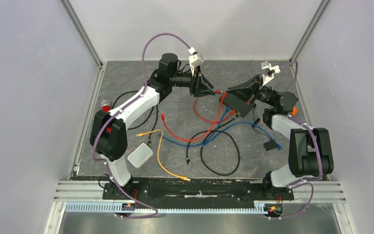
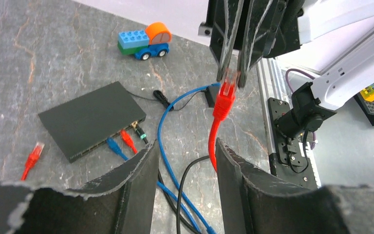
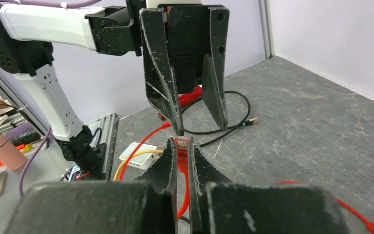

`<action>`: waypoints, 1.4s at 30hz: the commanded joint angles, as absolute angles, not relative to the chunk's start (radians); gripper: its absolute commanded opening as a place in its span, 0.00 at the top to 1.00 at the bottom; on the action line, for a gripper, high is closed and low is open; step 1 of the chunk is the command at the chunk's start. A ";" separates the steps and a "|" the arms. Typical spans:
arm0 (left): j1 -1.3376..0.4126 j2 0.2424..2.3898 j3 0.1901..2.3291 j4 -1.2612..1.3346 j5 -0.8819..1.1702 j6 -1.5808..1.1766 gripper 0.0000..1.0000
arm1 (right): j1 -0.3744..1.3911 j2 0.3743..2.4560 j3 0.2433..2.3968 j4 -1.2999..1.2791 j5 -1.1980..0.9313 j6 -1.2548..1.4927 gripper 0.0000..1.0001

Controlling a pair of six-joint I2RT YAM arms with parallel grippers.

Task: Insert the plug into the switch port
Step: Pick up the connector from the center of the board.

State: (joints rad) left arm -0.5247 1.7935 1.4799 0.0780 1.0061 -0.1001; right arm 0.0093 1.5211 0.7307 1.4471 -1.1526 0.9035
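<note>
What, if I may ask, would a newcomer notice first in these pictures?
The right pincer is shut on a red plug, in mid-air facing the open left pincer. On the mat lies the black switch, beside a tangle of red, blue, black and orange cables.

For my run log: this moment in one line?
right pincer shut on red plug | left pincer open | plug not in network switch

The table [image 2: 39, 58] is a matt grey sheet with stone-like veining. The switch [image 2: 90, 117] is smooth matt black. The plug [image 2: 229, 87] is clear glossy plastic. The fingers [image 2: 126, 185] are black, scuffed and ragged-edged. At 3 o'clock, the toy truck [image 2: 143, 41] is glossy plastic.
</note>
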 commanded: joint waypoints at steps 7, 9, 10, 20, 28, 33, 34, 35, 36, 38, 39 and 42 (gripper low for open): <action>-0.590 1.861 1.562 0.204 1.088 -0.152 0.47 | 0.043 1.493 0.764 1.959 -1.201 0.959 1.00; -0.599 1.867 1.553 0.224 1.102 -0.162 0.47 | 0.042 1.493 0.770 1.960 -1.198 0.963 1.00; -0.601 1.868 1.548 0.237 1.106 -0.167 0.47 | 0.044 1.494 0.771 1.959 -1.195 0.964 1.00; -0.601 1.859 1.471 0.417 1.164 -0.282 0.46 | 0.044 1.484 0.770 1.959 -1.202 0.967 1.00; -0.601 1.847 1.424 0.513 1.177 -0.346 0.44 | 0.044 1.483 0.769 1.959 -1.252 0.965 1.00; -0.600 1.819 1.393 0.508 1.179 -0.342 0.43 | 0.044 1.494 0.777 1.960 -1.247 0.965 1.00; -0.600 1.815 1.386 0.508 1.181 -0.338 0.43 | 0.045 1.499 0.783 1.959 -1.245 0.968 1.00; -0.600 1.813 1.384 0.504 1.176 -0.335 0.43 | 0.046 1.500 0.787 1.958 -1.243 0.973 1.00; -0.600 1.814 1.387 0.495 1.174 -0.333 0.43 | 0.047 1.502 0.791 1.959 -1.238 0.977 1.00; -0.601 1.825 1.398 0.491 1.172 -0.341 0.42 | 0.050 1.502 0.792 1.960 -1.229 0.977 1.00; -0.601 1.831 1.405 0.492 1.174 -0.346 0.42 | 0.051 1.502 0.790 1.959 -1.225 0.976 1.00; -0.608 1.845 1.415 0.509 1.174 -0.369 0.43 | 0.054 1.504 0.786 1.958 -1.220 0.978 1.00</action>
State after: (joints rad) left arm -0.5911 1.8645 1.3933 0.4683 1.1461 -0.2890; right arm 0.0437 1.5063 0.7494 1.4818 -1.2518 0.9737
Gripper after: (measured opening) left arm 0.572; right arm 0.035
